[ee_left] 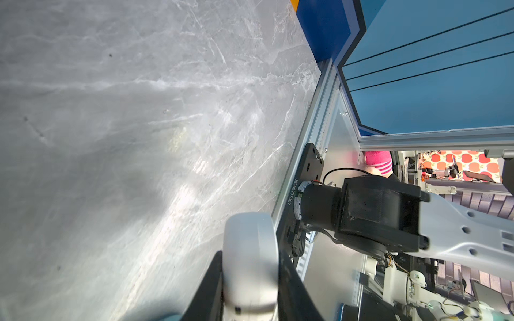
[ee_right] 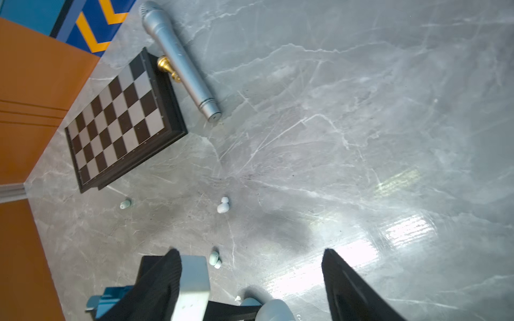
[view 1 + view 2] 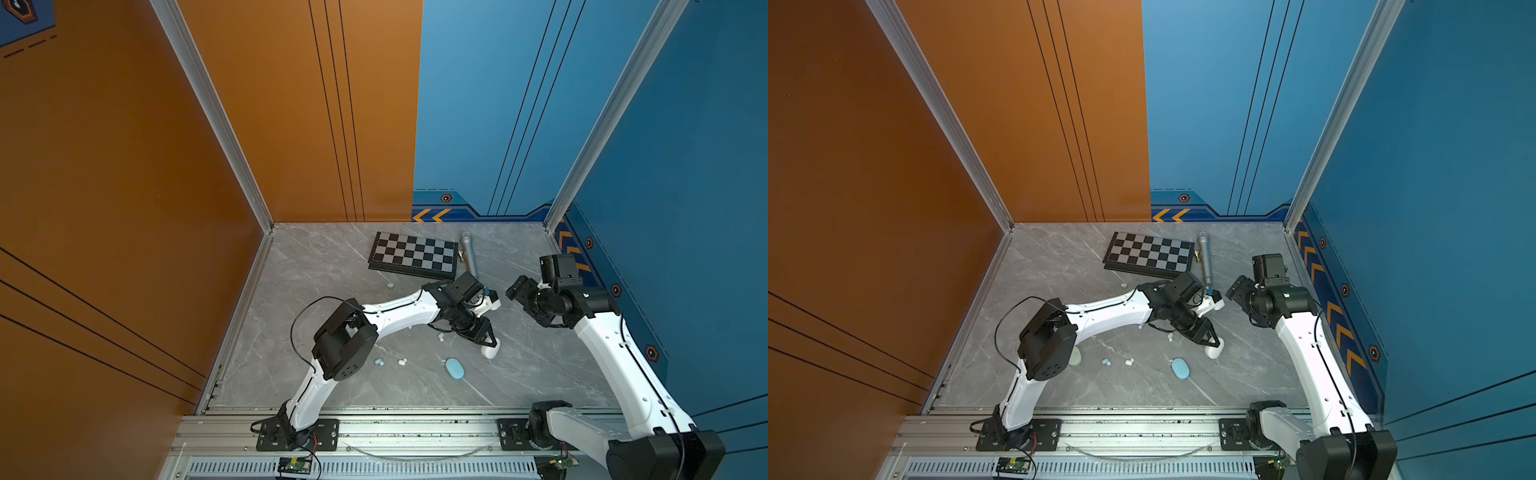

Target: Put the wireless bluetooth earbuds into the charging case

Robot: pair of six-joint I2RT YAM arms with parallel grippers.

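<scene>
Your left gripper is pinching the white case on edge. The case's long axis runs along the fingers, and its rounded end sticks out past them, low over the table; you cannot tell whether it touches. Your right gripper hangs above the table with its jaws spread wide and nothing between them, just beside the left arm's wrist. That wrist stands between the right gripper and the nearest buds. In the right wrist view a mint bud lies just beside the left wrist, its small tip turned away from the board. Farther out, a white bud points its tip roughly toward the butt of the microphone. A second mint bud lies near the board's corner, too small for you to read its heading. A gold chess piece lies between the board and the microphone, touching both. In front of the left forearm, a light blue bud and another white bud lie near each other. The blue case lies flat near the left gripper, its long axis running from back left to front right.
</scene>
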